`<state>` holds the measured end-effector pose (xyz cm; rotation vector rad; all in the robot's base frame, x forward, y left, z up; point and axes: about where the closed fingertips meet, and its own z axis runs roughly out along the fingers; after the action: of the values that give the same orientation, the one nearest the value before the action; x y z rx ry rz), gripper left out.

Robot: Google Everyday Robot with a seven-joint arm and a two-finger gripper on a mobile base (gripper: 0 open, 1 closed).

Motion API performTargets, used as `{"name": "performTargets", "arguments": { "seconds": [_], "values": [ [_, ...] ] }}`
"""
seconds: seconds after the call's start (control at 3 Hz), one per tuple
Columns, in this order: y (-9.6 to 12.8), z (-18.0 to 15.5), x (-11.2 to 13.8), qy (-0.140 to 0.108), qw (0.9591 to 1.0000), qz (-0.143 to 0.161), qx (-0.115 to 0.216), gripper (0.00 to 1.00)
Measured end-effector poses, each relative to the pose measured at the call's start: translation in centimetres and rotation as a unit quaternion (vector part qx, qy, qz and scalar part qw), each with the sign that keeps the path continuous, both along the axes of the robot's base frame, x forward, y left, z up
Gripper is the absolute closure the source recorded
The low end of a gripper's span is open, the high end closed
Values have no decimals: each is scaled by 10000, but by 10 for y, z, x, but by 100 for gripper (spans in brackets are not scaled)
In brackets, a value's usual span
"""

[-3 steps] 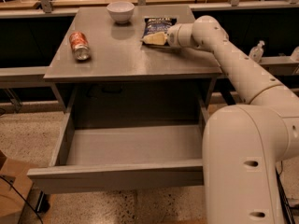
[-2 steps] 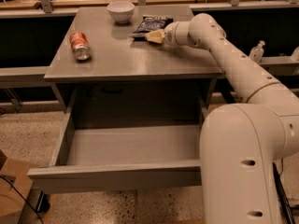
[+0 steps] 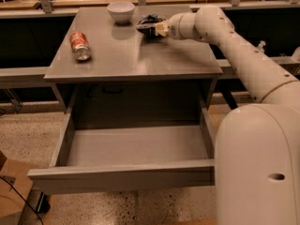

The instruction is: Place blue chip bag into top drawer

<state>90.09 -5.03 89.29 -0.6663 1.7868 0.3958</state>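
Observation:
The blue chip bag (image 3: 149, 22) is at the back of the grey table (image 3: 136, 60), just right of the white bowl. It looks crumpled and dark. My gripper (image 3: 158, 29) reaches in from the right and is shut on the bag's right end, holding it at or just above the tabletop. The top drawer (image 3: 122, 176) is pulled wide open below the table, and its grey floor (image 3: 136, 145) is bare.
A white bowl (image 3: 121, 11) stands at the back of the table, left of the bag. A red soda can (image 3: 79, 46) lies on its side at the table's left. My arm's white base (image 3: 258, 168) fills the lower right, next to the drawer.
The gripper has moved up a little and closed on the chip bag. The bag is now closer to the bowl and looks more crumpled.

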Motion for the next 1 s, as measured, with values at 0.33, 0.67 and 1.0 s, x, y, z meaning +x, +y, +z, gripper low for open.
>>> {"name": "performTargets", "arguments": {
  "seconds": [0.33, 0.67, 1.0],
  "values": [
    [-9, 41, -38, -198, 9991, 362, 10, 100],
    [-35, 90, -105, -202, 9973, 699, -110, 100],
    [-35, 90, -105, -201, 9973, 701, -110, 100]
  ]
}}
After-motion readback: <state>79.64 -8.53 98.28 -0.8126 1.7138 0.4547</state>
